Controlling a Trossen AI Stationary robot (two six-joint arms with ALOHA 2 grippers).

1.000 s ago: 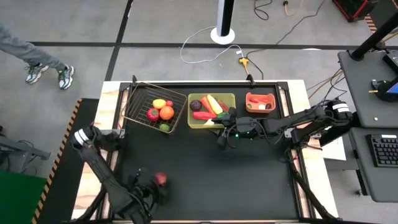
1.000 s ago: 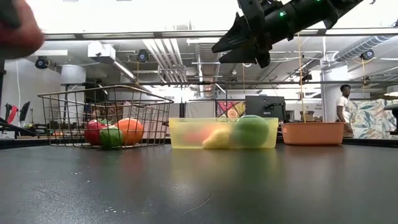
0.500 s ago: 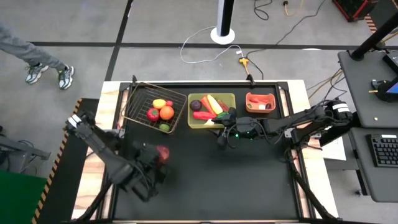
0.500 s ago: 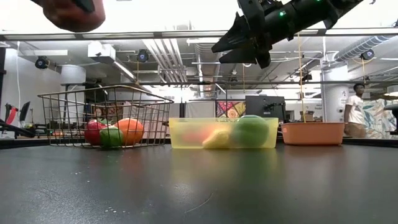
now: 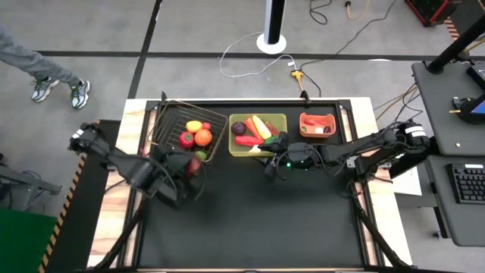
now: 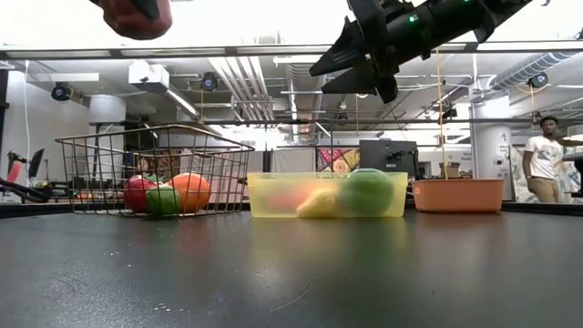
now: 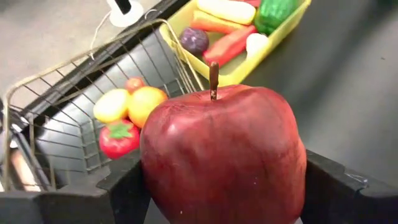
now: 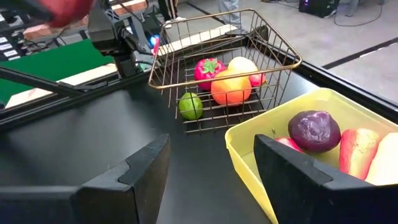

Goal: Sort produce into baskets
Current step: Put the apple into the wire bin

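My left gripper (image 5: 194, 168) is shut on a dark red apple (image 7: 224, 155) and holds it high over the table, just in front of the near right corner of the dark wire basket (image 5: 189, 130). The apple also shows in the low view (image 6: 137, 14). The basket holds a lemon, an orange, a tomato and a lime. My right gripper (image 5: 270, 164) hangs open and empty in the air before the yellow-green tray (image 5: 258, 135). The tray holds a purple beet (image 8: 314, 130), chili, carrot and green pepper. The salmon-red bin (image 5: 317, 124) stands right of the tray. My left gripper pinches the apple between its two fingers (image 7: 121, 186), one on each of two opposite sides (image 7: 155, 168) at the apple's widest part. The apple is lifted clear of the table and sits upright, its stem (image 7: 213, 79) up.
The three containers stand in a row along the table's far edge. The dark mat (image 5: 258, 212) in front of them is bare. People show in the room beyond the table, and a person's legs show on the floor at the far left (image 5: 45, 76).
My left gripper has carried the apple from near the table's near edge toward the far edge, up to the wire basket's near right corner. It has stayed shut on the apple, which has stayed clear of the table. My right gripper has kept still.
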